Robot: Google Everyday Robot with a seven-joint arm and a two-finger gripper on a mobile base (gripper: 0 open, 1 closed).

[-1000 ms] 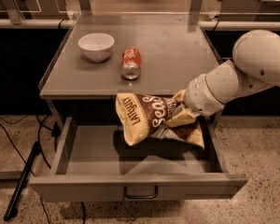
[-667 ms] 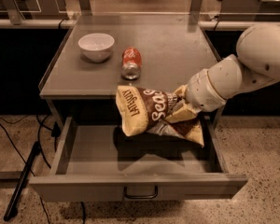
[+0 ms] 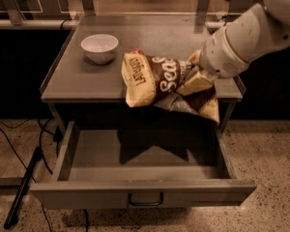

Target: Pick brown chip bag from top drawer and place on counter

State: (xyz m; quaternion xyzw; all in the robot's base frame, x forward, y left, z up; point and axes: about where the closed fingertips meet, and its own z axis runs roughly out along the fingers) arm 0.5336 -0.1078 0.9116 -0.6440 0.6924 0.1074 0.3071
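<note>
Carry step, as I read it: the gripper (image 3: 192,74) sits at the right, just above the near edge of the counter (image 3: 154,35), clamped on the crumpled right end of the brown chip bag (image 3: 152,79). The bag hangs in the air, stretched out to the left of the grip, clear of the top drawer (image 3: 135,193) and straddling the counter's near lip, part over the top and part over the open drawer below. Lift looks done, placing not yet. Next move calls for pushing the bag farther in over the surface, lowering until it rests, then letting go. The white bowl (image 3: 100,47) stands far left on the counter, near the bag's left end but apart from it, so I'd aim for the open room at right. The raised clear side edges bound both sides (right one sits close under the arm (image 3: 241,40)), so I'd watch the wrist there. The bag's loose lower corner droops below counter level and could snag the near lip if I go straight in without rising a bit.
</note>
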